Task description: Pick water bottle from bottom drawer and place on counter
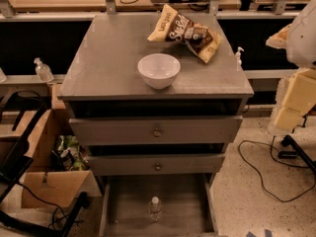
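While the counter (113,58) fills the middle of the view as the broadest grey surface, the bottom drawer (128,201) stands pulled out below it at 6 o'clock, its flat floor open to the camera. Between the two sit two closed drawer fronts (113,131), each with a round knob. An open cardboard box (54,186) lies on the floor at 8 o'clock of the cabinet.

The gripper (291,107) hangs at 3 o'clock, at the right edge of the view, a pale blocky shape beside the cabinet and off the counter. Whether it is released or clenched I cannot tell; nothing shows in its hold.

On the counter a crumpled chip bag (185,31) lies at 1 o'clock of the white bowl (159,70), which stands near the front edge.

The water bottle (155,209) stands in the bottom drawer, about midway between the side walls, white cap on top, touching nothing but the floor. It is well apart from the gripper, between 7 and 8 o'clock of it and lower down.
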Tool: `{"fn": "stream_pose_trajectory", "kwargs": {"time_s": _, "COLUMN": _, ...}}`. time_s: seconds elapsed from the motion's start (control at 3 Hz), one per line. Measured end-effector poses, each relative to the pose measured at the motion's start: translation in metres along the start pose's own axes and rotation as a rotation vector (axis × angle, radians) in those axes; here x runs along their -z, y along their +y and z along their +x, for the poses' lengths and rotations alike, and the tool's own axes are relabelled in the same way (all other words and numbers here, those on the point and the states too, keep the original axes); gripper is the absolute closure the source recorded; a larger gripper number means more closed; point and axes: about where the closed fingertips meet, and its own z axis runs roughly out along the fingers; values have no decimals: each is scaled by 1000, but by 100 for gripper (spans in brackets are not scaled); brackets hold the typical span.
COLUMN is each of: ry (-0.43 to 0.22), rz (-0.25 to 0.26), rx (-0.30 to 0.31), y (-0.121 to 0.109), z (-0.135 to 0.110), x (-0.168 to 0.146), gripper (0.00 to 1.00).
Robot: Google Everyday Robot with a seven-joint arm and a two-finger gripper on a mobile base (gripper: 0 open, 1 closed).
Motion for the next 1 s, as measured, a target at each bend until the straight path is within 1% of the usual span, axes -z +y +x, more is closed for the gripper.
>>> {"fn": "stream_pose_trajectory", "kwargs": {"time_s": 0.33, "ry": 0, "rz": 0, "rx": 0, "y": 0, "z": 0, "x": 0, "gripper": 0}}
{"fn": "stream_pose_trajectory", "kwargs": {"time_s": 0.67, "ry": -86, "rz": 10, "rx": -1, "y": 0, "z": 4, "x": -9, "gripper": 0}}
{"fn": "stream_pose_trajectory", "kwargs": {"time_s": 1.0, "ry": -245, "rz": -4, "rx": -28, "y": 12, "z": 31, "x": -59, "gripper": 0}}
